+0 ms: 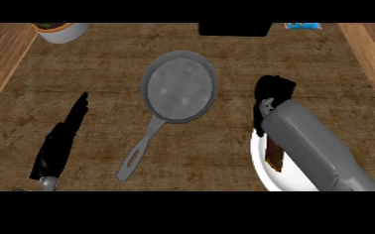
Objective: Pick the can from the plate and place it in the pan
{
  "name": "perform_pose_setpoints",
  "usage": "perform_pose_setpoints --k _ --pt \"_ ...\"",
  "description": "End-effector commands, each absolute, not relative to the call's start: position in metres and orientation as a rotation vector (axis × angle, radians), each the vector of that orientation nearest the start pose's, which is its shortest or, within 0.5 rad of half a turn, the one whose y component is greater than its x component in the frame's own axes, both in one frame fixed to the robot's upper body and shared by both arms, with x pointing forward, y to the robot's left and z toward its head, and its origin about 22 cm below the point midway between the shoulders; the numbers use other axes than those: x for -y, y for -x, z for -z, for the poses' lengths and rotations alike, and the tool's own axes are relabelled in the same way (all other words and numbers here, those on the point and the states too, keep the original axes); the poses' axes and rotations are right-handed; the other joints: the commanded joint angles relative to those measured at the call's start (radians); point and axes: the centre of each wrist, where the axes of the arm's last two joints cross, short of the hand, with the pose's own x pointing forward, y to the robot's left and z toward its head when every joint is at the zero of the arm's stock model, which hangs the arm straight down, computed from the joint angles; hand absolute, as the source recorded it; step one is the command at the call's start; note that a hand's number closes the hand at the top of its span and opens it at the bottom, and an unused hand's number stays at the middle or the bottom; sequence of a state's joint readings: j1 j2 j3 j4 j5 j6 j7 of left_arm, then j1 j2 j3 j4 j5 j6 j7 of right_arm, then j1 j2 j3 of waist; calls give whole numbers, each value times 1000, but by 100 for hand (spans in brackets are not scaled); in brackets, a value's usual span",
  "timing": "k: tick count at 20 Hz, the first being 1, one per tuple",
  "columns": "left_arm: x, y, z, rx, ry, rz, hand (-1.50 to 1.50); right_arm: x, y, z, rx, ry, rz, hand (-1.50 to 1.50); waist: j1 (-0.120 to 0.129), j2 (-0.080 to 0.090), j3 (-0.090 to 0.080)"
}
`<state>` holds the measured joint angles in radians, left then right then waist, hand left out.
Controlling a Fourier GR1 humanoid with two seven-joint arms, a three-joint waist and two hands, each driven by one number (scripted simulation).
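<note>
Where the white plate (pixel 265 171) sits at the lower right of the counter, a brown cylinder, apparently the can (pixel 274 157), leans against the grey right forearm with only a narrow strip of its side showing. Any label or writing on it is out of view. Above it, the right hand (pixel 273 90) is bent down over the plate's far rim, its black fingers curled; whether they close round the can or hold nothing cannot be told, since the forearm covers the contact.

Well apart to the left, the grey pan (pixel 179 86) lies on the counter (pixel 110 64), its round bowl holding nothing and its long handle pointing down-left, ending in a slotted loop.

Near the left edge, the left hand (pixel 64 131) rests with straight fingers pointing up the view, holding nothing.

Mottled brown covers the counter top, with paler wooden strips along both sides. At the far edge stand a white plant pot at left, a black block (pixel 233 29) in the middle and a small blue item (pixel 302 26) at right, its markings unreadable.
</note>
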<state>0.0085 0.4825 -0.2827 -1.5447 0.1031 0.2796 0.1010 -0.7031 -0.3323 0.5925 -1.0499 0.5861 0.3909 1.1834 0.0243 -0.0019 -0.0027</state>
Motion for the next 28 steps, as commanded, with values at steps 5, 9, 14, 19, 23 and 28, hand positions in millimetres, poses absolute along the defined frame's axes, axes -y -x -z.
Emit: perform_pose_setpoints --k 5,9,14,19,23,28 --pt "-287 -231 -6 1367 -337 263 0 133 -369 -29 -47 1196 -1137 -150 -21 0 1" --pt "-273 -224 -5 1398 -319 266 0 114 -369 -11 -101 1224 -1112 -150 -6 2 1" --pt "-273 -226 -19 1403 -334 266 0 137 -376 -5 -157 1235 -1101 -150 -18 -2 3" --pt "-291 -215 1 1384 -365 256 0 126 -372 3 -207 1260 -1128 -150 -25 -4 1" --pt "-291 -224 -18 1380 -347 245 0 136 -372 8 -235 1222 -1115 -150 -31 -6 2" --pt "-286 -216 -3 1357 -350 238 0 137 -365 14 -224 1225 -1092 -150 -37 -6 1"
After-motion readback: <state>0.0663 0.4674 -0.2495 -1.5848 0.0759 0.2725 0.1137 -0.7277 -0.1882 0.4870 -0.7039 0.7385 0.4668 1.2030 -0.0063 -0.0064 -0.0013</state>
